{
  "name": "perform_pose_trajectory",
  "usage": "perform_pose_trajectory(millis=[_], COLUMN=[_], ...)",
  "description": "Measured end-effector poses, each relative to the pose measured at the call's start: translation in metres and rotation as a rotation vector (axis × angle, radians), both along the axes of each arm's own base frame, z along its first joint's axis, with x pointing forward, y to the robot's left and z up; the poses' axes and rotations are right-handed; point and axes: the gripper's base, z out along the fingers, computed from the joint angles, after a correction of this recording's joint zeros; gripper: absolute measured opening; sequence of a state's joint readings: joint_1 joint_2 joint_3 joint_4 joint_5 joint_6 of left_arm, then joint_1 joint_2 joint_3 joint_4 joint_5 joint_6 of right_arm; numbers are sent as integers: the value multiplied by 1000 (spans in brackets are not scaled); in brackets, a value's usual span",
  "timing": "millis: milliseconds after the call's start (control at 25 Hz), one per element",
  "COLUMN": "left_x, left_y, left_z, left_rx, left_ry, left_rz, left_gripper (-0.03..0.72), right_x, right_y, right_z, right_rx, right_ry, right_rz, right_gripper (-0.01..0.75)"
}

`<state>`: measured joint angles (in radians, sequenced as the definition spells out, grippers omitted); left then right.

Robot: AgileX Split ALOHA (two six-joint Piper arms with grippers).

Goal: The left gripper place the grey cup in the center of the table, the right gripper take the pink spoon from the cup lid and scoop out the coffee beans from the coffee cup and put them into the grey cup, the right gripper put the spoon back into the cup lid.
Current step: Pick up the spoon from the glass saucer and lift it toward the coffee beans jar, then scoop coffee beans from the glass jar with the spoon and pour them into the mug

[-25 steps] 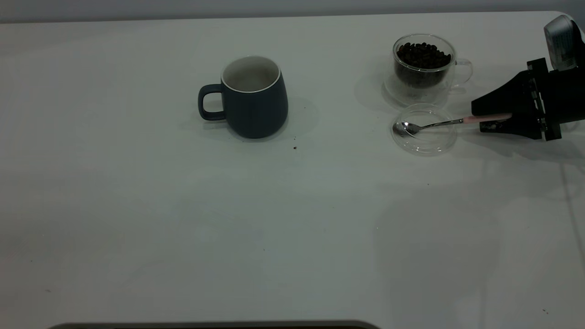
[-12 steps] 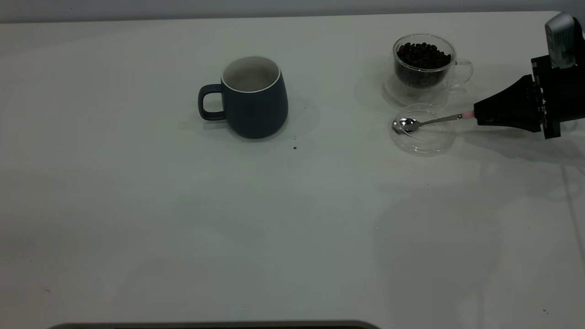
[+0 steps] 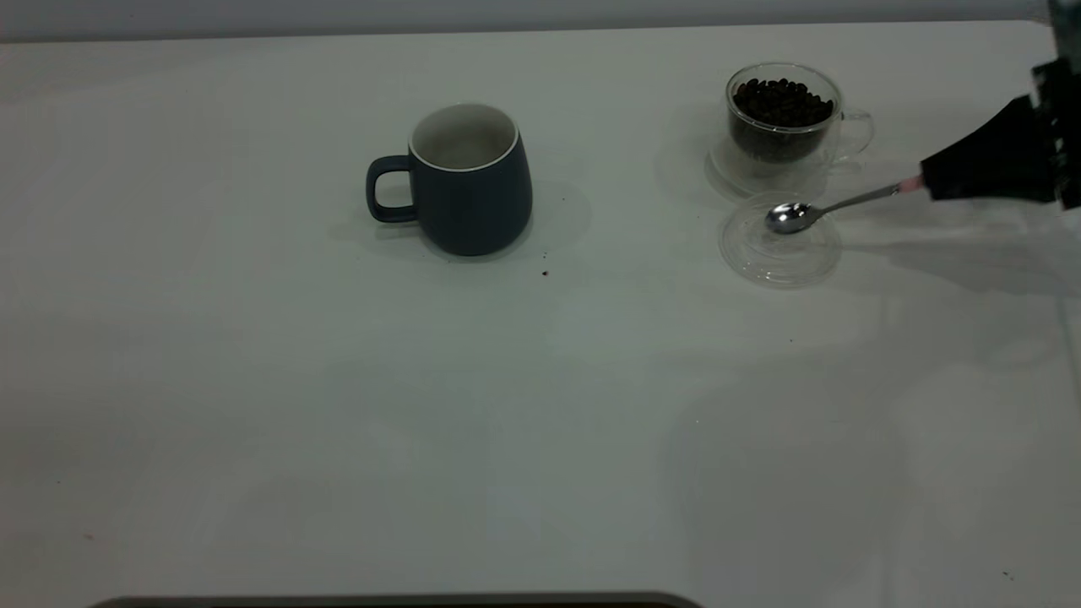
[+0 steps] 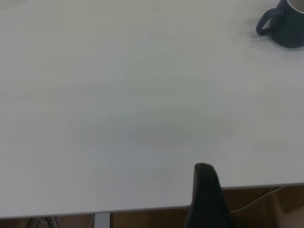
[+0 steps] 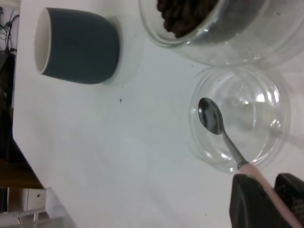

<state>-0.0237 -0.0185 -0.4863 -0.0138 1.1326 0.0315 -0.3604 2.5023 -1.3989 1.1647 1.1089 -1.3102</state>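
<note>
The right gripper [image 3: 933,181] stands at the right edge of the bench [image 3: 540,405], jaws closed on the handle of the pink spoon [image 3: 832,206]. Only a short stub of pink shows past the jaw tips in the exterior view; the right wrist view shows the handle clamped between the two jaws. The spoon slopes down from the gripper, its metal bowl [image 3: 787,217] held over the far part of the cup lid [image 3: 781,253]. Whether the bowl touches the lid cannot be told. The bowl is empty.

The cup lid lies flat on the bench, just in front of the coffee cup [image 3: 785,118]. The coffee cup stands upright, handle toward the right edge, with the coffee beans [image 3: 781,100] heaped inside.

The grey cup [image 3: 469,181] stands upright near the middle of the bench, well apart from the lid, handle pointing to the left side. Its white interior appears empty.

The left gripper [image 4: 205,197] sits at the bench edge, far from the grey cup; its jaws are open.
</note>
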Motion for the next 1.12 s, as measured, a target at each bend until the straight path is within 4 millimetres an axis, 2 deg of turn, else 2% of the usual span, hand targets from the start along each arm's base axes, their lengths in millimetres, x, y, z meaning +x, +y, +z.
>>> perform_pose_trajectory(millis=[240,320,400,560,760,1120], left_x=[0,0,0,0,0,0], left_y=[0,0,0,0,0,0], left_z=[0,0,0,0,0,0], left_rx=[0,0,0,0,-2,-2], left_ry=[0,0,0,0,0,0], left_rz=[0,0,0,0,2,2], left_gripper=[565,565,565,565,565,565], right_x=[12,17,24,36,42,42], right_y=[-1,1,5,13,8,13], right_z=[66,83,91,82,58,42], right_rx=[4,23,32,-51,-127,-119], right_ry=[-118,-165,-196,-209,-179,-146], right_rz=[-15,-45,-61,-109,-202,-215], right_gripper=[98,98,98,98,98,98])
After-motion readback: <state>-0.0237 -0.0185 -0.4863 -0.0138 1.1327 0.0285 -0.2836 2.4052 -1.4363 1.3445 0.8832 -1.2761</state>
